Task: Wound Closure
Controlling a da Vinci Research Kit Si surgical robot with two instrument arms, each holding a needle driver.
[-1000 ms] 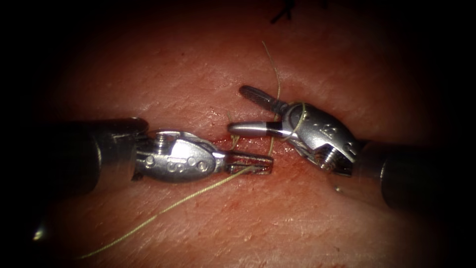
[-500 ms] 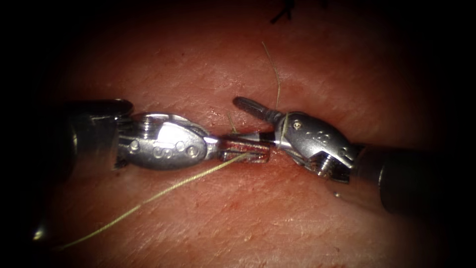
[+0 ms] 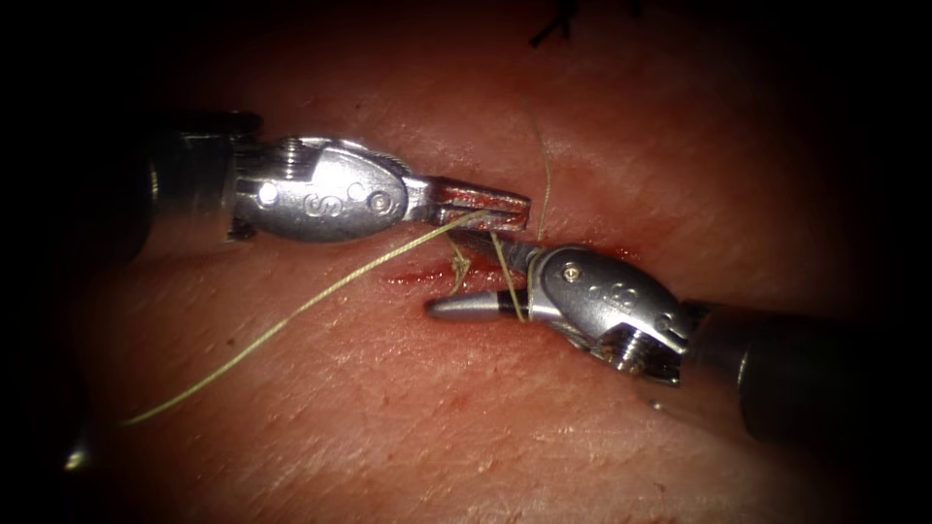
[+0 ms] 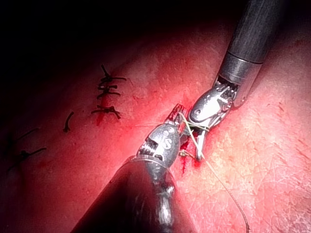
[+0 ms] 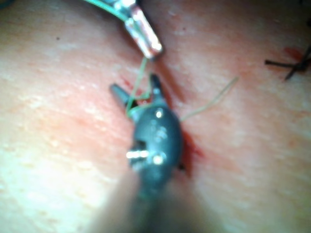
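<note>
Pinkish-red pork belly tissue (image 3: pixel 408 408) with fine skin creases takes up the endoscope view, its edges fading into dark. A short horizontal cut (image 3: pixel 427 278) sits mid-frame with wet red fluid (image 3: pixel 403 280) along it. The left arm's silver needle-driver tool (image 3: pixel 485 206) lies just above the cut, jaws closed flat on the thin yellow-green thread (image 3: pixel 291 315); one strand trails from those jaws down and left across the tissue. The right arm's silver needle-driver tool (image 3: pixel 476 277) comes in from the right with jaws spread wide, one jaw up against the left tool's tip, the other pointing left over the cut; they grip nothing, but thread is looped around them near the hinge. A small knot-like twist of thread sits at the cut between the tools, and another strand runs upward from the right tool. Needle can't be made out. Dark cut thread ends (image 3: pixel 555 21) lie on the tissue far above; the left wrist view shows several dark stitches (image 4: pixel 108 92) well away from the tools.
</note>
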